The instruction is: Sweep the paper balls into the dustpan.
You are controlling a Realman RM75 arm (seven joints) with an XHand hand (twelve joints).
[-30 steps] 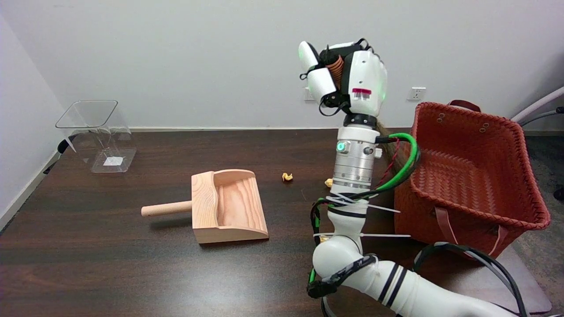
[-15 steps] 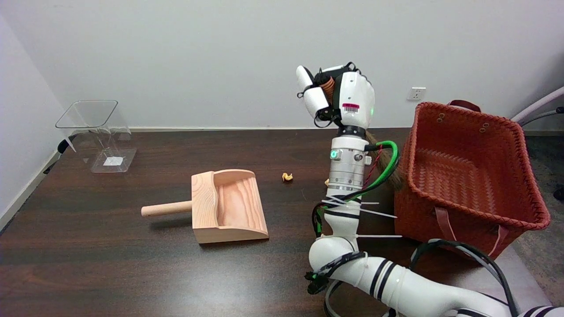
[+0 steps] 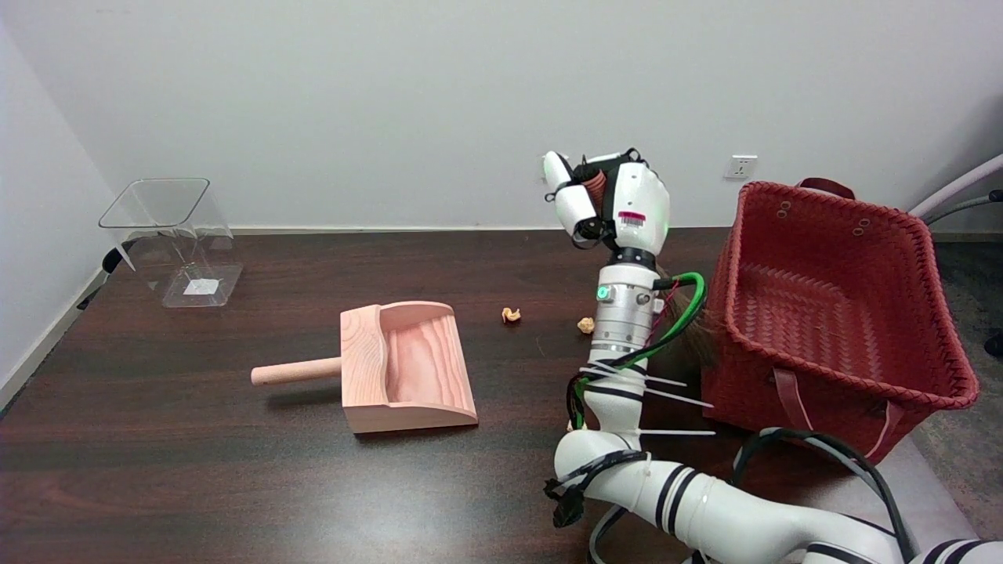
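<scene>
Two small yellowish paper balls lie on the dark table: one [image 3: 511, 315] just right of the dustpan, another [image 3: 585, 324] close against my forearm. The wooden dustpan [image 3: 403, 365] sits mid-table, its handle pointing left and its mouth facing right. My right hand [image 3: 611, 200] is raised above the table's far side, gripping the wound brown handle of a small broom [image 3: 595, 186]. The broom's dark bristles [image 3: 691, 333] hang down behind my wrist, beside the red basket. Most of the broom is hidden by my hand and arm.
A red woven basket [image 3: 838, 313] stands at the right, close to my arm. A clear plastic container [image 3: 176, 239] sits at the far left corner. The wall runs along the table's far edge.
My right hand has come down with the broom and shifted slightly right. The bristles have dropped lower beside the basket. The second paper ball shows fully again.
</scene>
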